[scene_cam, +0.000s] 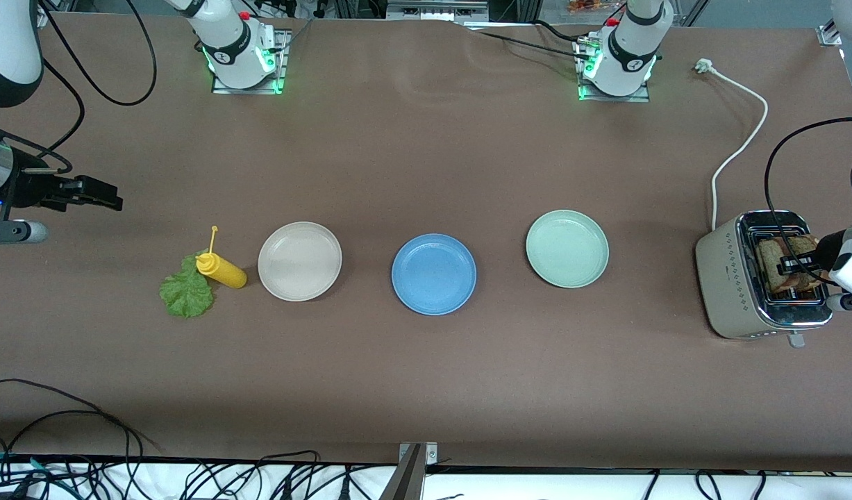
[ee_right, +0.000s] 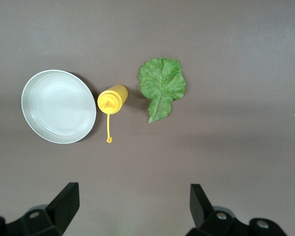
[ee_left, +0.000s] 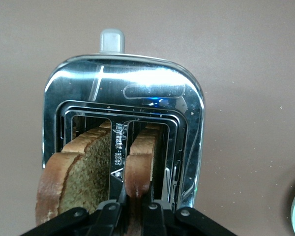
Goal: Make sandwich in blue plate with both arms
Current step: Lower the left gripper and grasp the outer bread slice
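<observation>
- Nearest the front camera stands the boxy cream-and-chrome toaster (scene_cam: 734, 288), at the left arm's end of the table, with its lever tab facing that camera and two square slices of brown wholegrain bread standing in its slots.
- The black two-finger left gripper (ee_left: 130, 209) is down over the toaster's top, its fingers pinched shut on the upper edge of one bread slice (ee_left: 140, 164); the other slice (ee_left: 81, 172) stands in the neighbouring slot, just beside the fingers and not gripped.
- The black two-finger right gripper (ee_right: 132, 209) hangs in the air at the right arm's end of the table, its fingers spread wide and holding nothing; this arm waits.
- The crinkly green lettuce leaf (scene_cam: 187, 292) lies flat on the brown table, just beside the yellow squeeze bottle (scene_cam: 221, 269), which stands beside the round beige plate (scene_cam: 300, 261).
- The round matte blue plate (scene_cam: 434, 273) sits mid-table between the beige plate and the round pale green plate (scene_cam: 567, 248), bare, and well apart from both grippers.
</observation>
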Robot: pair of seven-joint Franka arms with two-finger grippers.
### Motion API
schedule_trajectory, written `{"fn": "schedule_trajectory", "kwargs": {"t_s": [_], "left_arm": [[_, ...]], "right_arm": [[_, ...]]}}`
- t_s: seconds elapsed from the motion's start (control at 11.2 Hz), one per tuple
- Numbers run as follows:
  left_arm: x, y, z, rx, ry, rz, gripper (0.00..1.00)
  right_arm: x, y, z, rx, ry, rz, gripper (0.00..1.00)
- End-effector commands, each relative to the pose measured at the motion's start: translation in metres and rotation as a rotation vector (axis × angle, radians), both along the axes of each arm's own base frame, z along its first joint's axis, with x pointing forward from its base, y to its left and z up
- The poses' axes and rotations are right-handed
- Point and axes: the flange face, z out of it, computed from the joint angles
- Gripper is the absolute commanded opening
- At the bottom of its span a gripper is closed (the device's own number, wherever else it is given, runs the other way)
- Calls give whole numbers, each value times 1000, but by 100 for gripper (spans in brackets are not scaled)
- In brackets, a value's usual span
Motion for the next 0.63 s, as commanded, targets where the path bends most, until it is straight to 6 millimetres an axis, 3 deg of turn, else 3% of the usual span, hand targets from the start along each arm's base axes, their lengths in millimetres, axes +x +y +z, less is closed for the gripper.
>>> {"fn": "schedule_trajectory", "kwargs": {"t_s": [0.0,0.36,0.54], "left_arm": [[4,2,6,-10,-6,-35,0],[3,0,14,-14,-17,-61,0],[5,-2,32,-8,-41,-47,0]], "right_arm": [[-1,1,8,14,-12,-14,100],[-1,1,8,14,-12,-14,100],[-1,1,8,14,-12,-14,100]]}}
